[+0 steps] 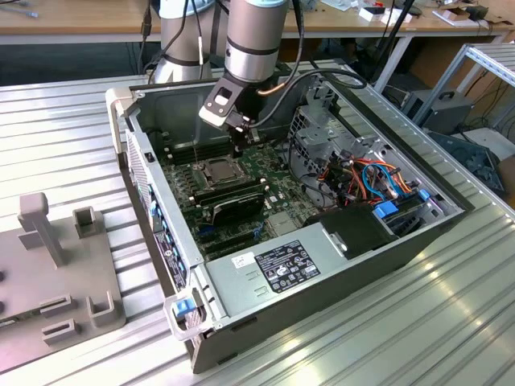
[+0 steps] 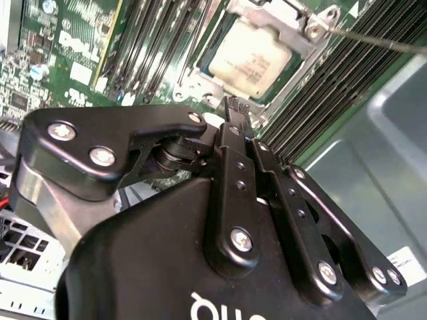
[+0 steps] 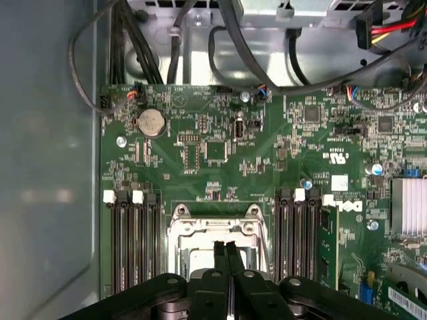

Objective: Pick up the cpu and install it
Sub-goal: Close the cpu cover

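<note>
At the exterior view's left, a grey plastic fixture block [image 1: 56, 273] is seen on the ribbed aluminium table [image 1: 64, 137]; beside it, an open grey metal computer case [image 1: 153, 201] is laid on its side; inside it, a green motherboard [image 1: 278, 189] is exposed; the small square cpu [image 2: 250, 57] with its dull silver-grey top is seated in the dark socket [image 3: 179, 230], within its hinged metal frame; the black gripper [image 3: 227, 248] is held close over the socket, its fingers pressed together with nothing between them; a long black rectangular card [image 1: 233, 201] is set just beside the socket; orange and blue cables [image 1: 378, 181] are bundled toward the exterior view's right.
</note>
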`<state>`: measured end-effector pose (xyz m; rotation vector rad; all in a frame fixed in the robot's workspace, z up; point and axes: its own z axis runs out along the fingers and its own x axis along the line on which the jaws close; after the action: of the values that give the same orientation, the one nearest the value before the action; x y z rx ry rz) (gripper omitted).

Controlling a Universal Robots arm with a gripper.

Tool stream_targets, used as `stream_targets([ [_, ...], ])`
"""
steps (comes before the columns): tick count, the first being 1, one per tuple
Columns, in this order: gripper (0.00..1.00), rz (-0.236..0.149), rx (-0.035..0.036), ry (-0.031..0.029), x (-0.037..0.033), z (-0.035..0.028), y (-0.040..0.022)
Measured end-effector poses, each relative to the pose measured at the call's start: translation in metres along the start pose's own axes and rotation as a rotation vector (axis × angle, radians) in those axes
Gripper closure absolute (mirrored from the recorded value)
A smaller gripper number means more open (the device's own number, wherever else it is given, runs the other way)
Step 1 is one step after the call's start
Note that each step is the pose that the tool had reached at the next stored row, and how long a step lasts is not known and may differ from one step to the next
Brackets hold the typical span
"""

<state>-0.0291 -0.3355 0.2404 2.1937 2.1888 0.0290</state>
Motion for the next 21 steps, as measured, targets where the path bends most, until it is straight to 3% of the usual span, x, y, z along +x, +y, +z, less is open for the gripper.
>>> stream_targets([
  [10,0.89,0.000,-0.0005,0.0003,0.0001,0.0017,-0.0059],
  [16,0.89,0.000,-0.0009,0.0001,0.0002,0.0092,-0.0253],
  [21,0.89,0.000,-0.0009,0.0000,0.0002,0.0129,-0.0326],
])
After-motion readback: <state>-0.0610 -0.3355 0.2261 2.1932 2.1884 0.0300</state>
